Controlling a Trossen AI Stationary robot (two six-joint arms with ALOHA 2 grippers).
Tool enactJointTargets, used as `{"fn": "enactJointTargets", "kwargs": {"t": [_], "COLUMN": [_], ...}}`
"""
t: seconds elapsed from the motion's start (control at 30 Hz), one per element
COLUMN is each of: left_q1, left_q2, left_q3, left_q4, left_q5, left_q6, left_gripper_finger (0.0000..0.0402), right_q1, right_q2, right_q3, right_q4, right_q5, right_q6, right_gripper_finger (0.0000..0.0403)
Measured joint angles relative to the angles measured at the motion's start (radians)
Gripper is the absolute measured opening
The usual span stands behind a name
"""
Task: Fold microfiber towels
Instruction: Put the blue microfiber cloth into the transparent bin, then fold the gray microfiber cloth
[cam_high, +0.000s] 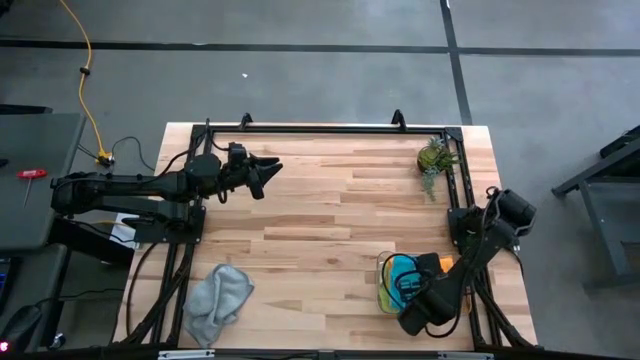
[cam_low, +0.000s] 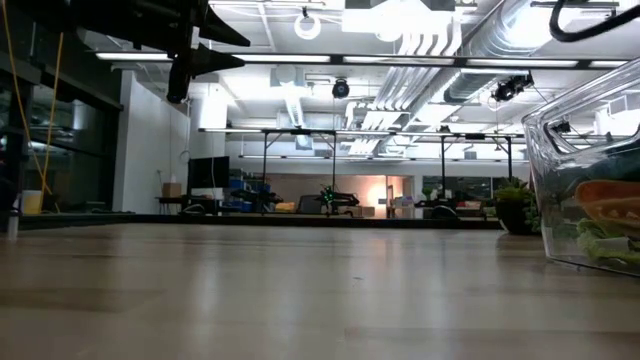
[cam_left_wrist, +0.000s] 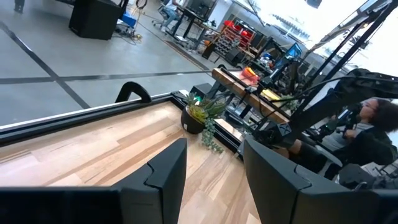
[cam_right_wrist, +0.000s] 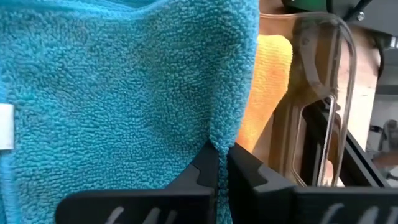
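Right pincer (cam_right_wrist: 222, 163): down in the clear tray (cam_high: 384, 296) at the worktop's (cam_high: 330, 215) near right corner, fingers clenched on a fold of the teal towel (cam_right_wrist: 118, 87).
Teal towel: in the tray, on top of the pile.
Orange towel (cam_right_wrist: 267, 81): beside the teal one, against the tray wall.
Yellow and green cloth: edges only, showing under the teal in the tray; hard to separate.
Grey towel (cam_high: 217, 297): crumpled on the worktop, near left corner, well apart from the tray.
Left pincer (cam_left_wrist: 214, 180): raised over the far left of the worktop, fingers apart, holding nothing.
Potted plant (cam_high: 434, 158): far right corner.
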Motion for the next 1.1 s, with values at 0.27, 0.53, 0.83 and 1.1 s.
{"fn": "enactJointTargets", "kwargs": {"t": [0.27, 0.53, 0.83, 1.1], "left_q1": [0.0, 0.0, 0.0, 0.0], "left_q2": [0.0, 0.0, 0.0, 0.0], "left_q3": [0.0, 0.0, 0.0, 0.0], "left_q4": [0.0, -0.001, 0.0, 0.0], "left_q5": [-0.002, -0.002, -0.009, 0.019], "left_q6": [0.0, 0.0, 0.0, 0.0], "left_gripper_finger": [0.0147, 0.0147, 0.0147, 0.0147], "right_q1": [-0.005, -0.008, -0.01, -0.095], "right_q2": [0.003, 0.003, -0.099, -0.364], "right_q3": [0.0, 0.0, 0.0, 0.0], "right_q4": [0.006, -0.035, -0.025, 0.211], "right_q5": [-0.001, -0.044, 0.065, 0.627], "right_q6": [0.016, -0.003, -0.111, -0.434], "right_gripper_finger": [0.0007, 0.0113, 0.0202, 0.0197]}}
